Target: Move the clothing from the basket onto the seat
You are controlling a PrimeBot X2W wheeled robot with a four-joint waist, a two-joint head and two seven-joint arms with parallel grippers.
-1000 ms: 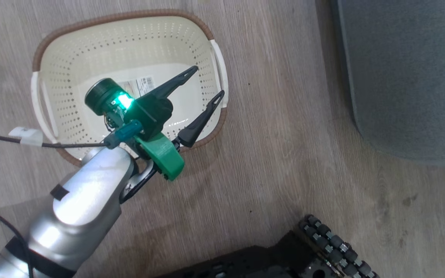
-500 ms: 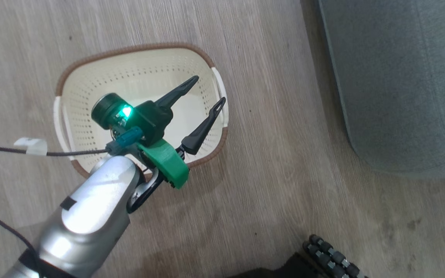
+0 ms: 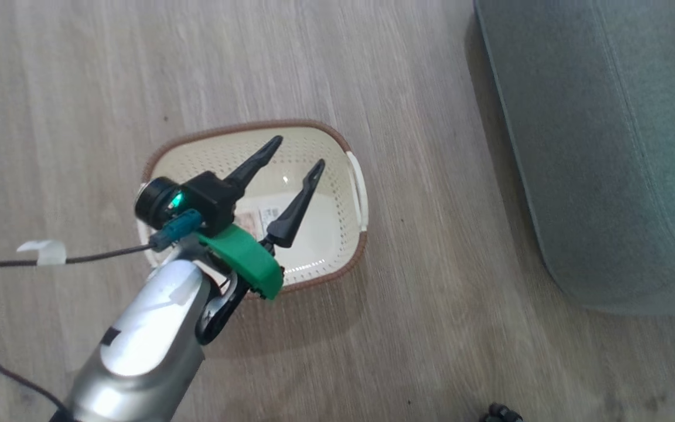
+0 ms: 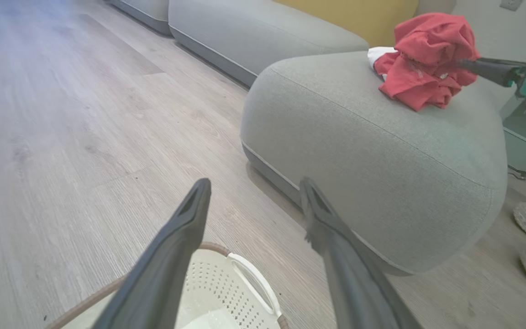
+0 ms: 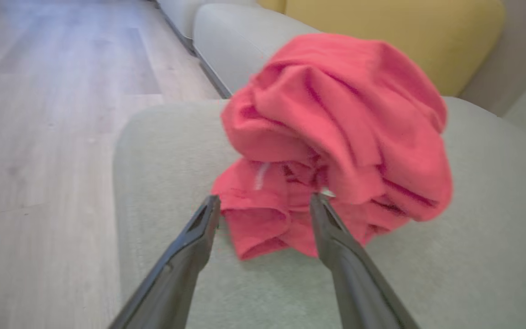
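**Clothing sitting on the seat, basket showing bare**

Shifting since a second ago is the head camera itself. The whole scene is sliding down and rightward in the head view, so the basket [image 3: 208, 133] is staying put on the floor [image 3: 431, 328]. A sliver of red is now showing at that view's upper right edge.

The left gripper [image 3: 299, 152] is hanging over the basket with its fingers spread and nothing between them. The basket's bottom is showing bare, with only its label [image 3: 267, 215] lying there.

The clothing [image 5: 336, 128] is sitting as a crumpled red bundle on top of the seat [image 5: 162, 146], well back from the rounded front edge. The right gripper [image 5: 264, 198] is pointing at the bundle's lower edge with its fingers apart. Its right finger tip seems to be meeting the folds, though I cannot tell whether it is catching any cloth.

Judging by this, the right gripper is already open and moving it near the clothing is the step in hand. To do it well:

- Keep the right fingers wide.
- Move them straight along their own line.
- Avoid sweeping sideways or lifting, since loose folds snag easily and a dragged bundle could roll toward the seat's edge.
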